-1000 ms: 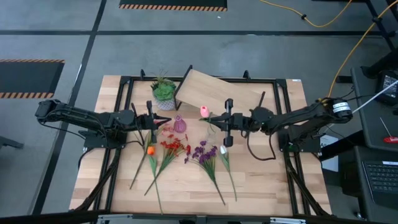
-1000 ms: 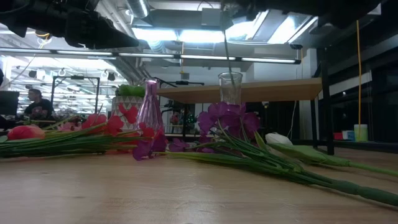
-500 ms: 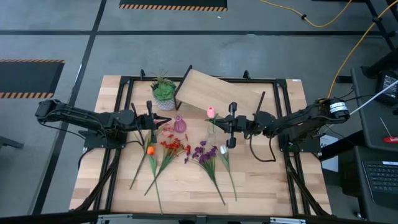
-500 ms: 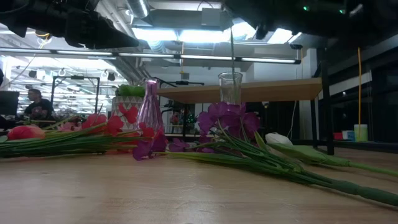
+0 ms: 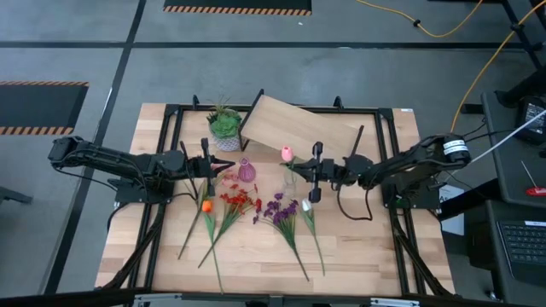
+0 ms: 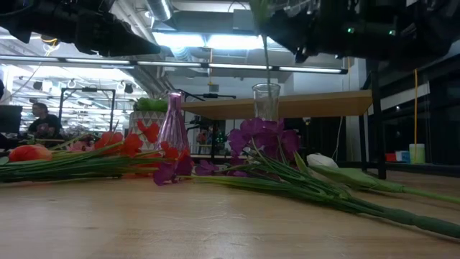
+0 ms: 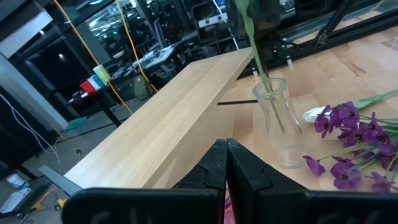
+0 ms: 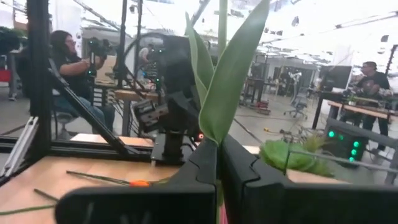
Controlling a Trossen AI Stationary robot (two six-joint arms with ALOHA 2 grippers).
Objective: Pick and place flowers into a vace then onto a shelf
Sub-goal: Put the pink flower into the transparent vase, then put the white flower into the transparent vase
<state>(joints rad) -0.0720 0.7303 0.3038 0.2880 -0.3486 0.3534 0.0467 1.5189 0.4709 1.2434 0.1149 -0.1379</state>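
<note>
Pink tulip (image 5: 287,153), thin stalk in clear glass vase (image 7: 277,121); right pincer (image 5: 312,170) clamps stalk; left pincer (image 5: 207,167) closed.

Right tool (image 5: 313,171) closed, arm stretched toward table centre; left tool (image 5: 207,164) closed, arm likewise.

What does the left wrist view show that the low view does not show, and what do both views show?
Only the left wrist view shows the top face of the shelf. Only the low view shows the potted plant and the red flowers. Both show the left arm's shut fingers, the clear vase with a green stem in it, the white tulip and the purple flowers.
</note>
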